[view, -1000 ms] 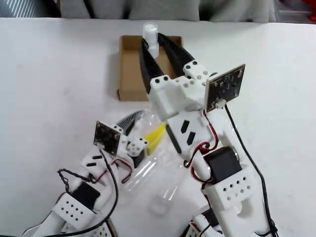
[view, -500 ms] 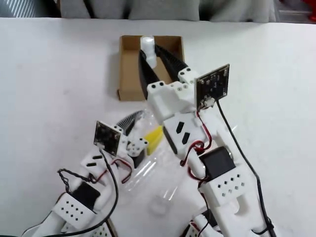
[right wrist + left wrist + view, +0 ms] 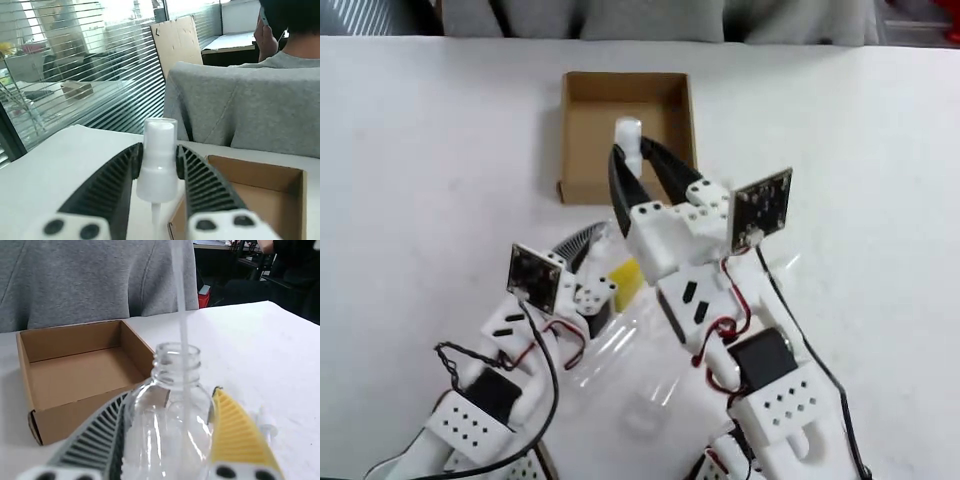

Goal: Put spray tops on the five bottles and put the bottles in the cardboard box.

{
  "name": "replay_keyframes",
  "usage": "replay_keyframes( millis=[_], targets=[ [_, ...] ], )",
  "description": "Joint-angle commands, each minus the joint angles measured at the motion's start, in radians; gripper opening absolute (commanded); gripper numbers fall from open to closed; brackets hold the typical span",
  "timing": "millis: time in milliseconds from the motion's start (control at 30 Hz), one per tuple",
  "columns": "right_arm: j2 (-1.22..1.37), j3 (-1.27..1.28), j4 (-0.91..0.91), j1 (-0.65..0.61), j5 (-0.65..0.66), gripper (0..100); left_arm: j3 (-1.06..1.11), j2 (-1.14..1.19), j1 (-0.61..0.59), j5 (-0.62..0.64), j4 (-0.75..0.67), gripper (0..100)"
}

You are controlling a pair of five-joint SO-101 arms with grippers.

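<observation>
Nearest the arm bases, the left gripper (image 3: 175,396) is clamped on the clear bottle (image 3: 167,430), holding it upright with the neck uncapped, and it's barely budged. The right gripper (image 3: 159,149), pinched tight on the white spray top (image 3: 159,132), has pulled back in the last second from over the far rim of the cardboard box (image 3: 582,120) toward the bottle. In the left wrist view the dip tube (image 3: 181,330) now runs down through the neck, so I'd say capping has started but nothing's seated yet. Box looks empty. The bottle's base is cut off, and the clear stuff (image 3: 650,385) lying under the arms is too glary to count bottles
</observation>
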Motion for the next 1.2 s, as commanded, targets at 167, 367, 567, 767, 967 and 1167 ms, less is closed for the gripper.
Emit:
replay_keyframes(
  millis=[167,367,567,767,967,1167],
  targets=[
    [-0.231,0.216,-0.016,-0.113,-0.003,1.8,-0.015,-0.022,-0.016,-0.008,-0.031,2],
    [-0.292,0.293,-0.016,-0.113,-0.003,1.8,-0.015,-0.022,-0.015,-0.008,-0.031,2],
    [-0.32,0.327,-0.016,-0.113,-0.003,1.7,-0.017,-0.022,-0.018,-0.008,-0.031,2],
    [-0.36,0.376,-0.016,-0.111,-0.002,1.8,-0.017,-0.022,-0.018,-0.008,-0.031,2],
    [-0.409,0.399,-0.018,-0.11,-0.002,1.8,-0.017,-0.022,-0.018,-0.008,-0.031,2],
    [-0.427,0.399,-0.025,-0.058,0.0,1.8,-0.017,-0.022,-0.013,-0.008,-0.031,2]
  ],
)
